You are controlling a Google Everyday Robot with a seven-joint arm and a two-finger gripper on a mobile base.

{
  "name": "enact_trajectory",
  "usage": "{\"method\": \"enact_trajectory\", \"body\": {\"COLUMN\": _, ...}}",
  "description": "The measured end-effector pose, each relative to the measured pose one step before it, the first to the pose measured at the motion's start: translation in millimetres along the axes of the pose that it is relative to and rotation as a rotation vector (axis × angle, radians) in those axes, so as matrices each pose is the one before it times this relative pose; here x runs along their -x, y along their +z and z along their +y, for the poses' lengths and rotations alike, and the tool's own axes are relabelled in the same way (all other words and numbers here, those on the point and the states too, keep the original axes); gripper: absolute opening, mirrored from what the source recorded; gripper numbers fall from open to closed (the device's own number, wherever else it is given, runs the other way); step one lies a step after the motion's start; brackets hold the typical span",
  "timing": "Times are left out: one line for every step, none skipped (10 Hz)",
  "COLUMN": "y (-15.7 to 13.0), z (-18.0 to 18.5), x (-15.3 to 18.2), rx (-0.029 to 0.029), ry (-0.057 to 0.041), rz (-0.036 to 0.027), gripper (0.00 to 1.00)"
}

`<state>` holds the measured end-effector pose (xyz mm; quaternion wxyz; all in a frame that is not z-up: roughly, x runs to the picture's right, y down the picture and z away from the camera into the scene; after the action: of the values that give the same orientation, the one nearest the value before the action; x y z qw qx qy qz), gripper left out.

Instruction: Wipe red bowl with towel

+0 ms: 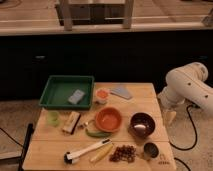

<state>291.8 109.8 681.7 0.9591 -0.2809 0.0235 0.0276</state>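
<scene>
The red bowl (108,119) sits upright near the middle of the wooden table (55,148). The towel (121,92), a flat grey-blue cloth, lies at the table's far edge, behind and to the right of the bowl. My gripper (170,117) hangs at the end of the white arm (187,89) just off the table's right edge, pointing down. It is well to the right of both the bowl and the towel and touches neither.
A green tray (56,101) at the back left holds a grey-blue block (76,96). A pale cup with orange contents (102,94) stands beside the towel. A dark bowl (142,123), metal cup (150,150), nuts (123,152), brush (85,151) and green cup (53,118) surround the red bowl.
</scene>
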Motion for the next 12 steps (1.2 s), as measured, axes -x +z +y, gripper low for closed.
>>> {"method": "enact_trajectory", "body": {"y": 3.32, "z": -4.49, "x": 7.92, "rx": -0.00553, "ry": -0.02261, "rz": 0.00467, "gripper": 0.80}}
{"method": "enact_trajectory", "body": {"y": 1.92, "z": -4.37, "x": 10.34, "rx": -0.00453, "ry": -0.01615, "rz": 0.00193, "gripper": 0.80}}
{"method": "enact_trajectory", "body": {"y": 3.24, "z": -5.12, "x": 17.17, "rx": -0.00264, "ry": -0.02183, "rz": 0.00039, "gripper": 0.80}}
{"method": "enact_trajectory", "body": {"y": 2.05, "z": -4.03, "x": 10.52, "rx": -0.00298, "ry": -0.01541, "rz": 0.00204, "gripper": 0.80}}
{"method": "enact_trajectory", "body": {"y": 0.74, "z": -2.06, "x": 4.39, "rx": -0.00312, "ry": -0.00822, "rz": 0.00216, "gripper": 0.80}}
{"method": "enact_trajectory", "body": {"y": 1.58, "z": -2.24, "x": 0.33, "rx": -0.00355, "ry": -0.00667, "rz": 0.00162, "gripper": 0.80}}
{"method": "enact_trajectory", "body": {"y": 2.04, "z": -2.94, "x": -0.60, "rx": -0.00237, "ry": -0.00284, "rz": 0.00166, "gripper": 0.80}}
{"method": "enact_trajectory", "body": {"y": 1.09, "z": -4.24, "x": 3.19, "rx": -0.00352, "ry": -0.00716, "rz": -0.00064, "gripper": 0.80}}
{"method": "enact_trajectory", "body": {"y": 1.08, "z": -3.51, "x": 4.64, "rx": -0.00303, "ry": -0.00767, "rz": 0.00040, "gripper": 0.80}}
{"method": "enact_trajectory", "body": {"y": 1.36, "z": -4.30, "x": 6.02, "rx": -0.00546, "ry": -0.00885, "rz": 0.00003, "gripper": 0.80}}
{"method": "enact_trajectory", "body": {"y": 1.07, "z": -4.59, "x": 6.18, "rx": -0.00541, "ry": -0.01094, "rz": -0.00030, "gripper": 0.80}}
{"method": "enact_trajectory", "body": {"y": 1.86, "z": -4.99, "x": 3.84, "rx": -0.00716, "ry": -0.01003, "rz": -0.00025, "gripper": 0.80}}
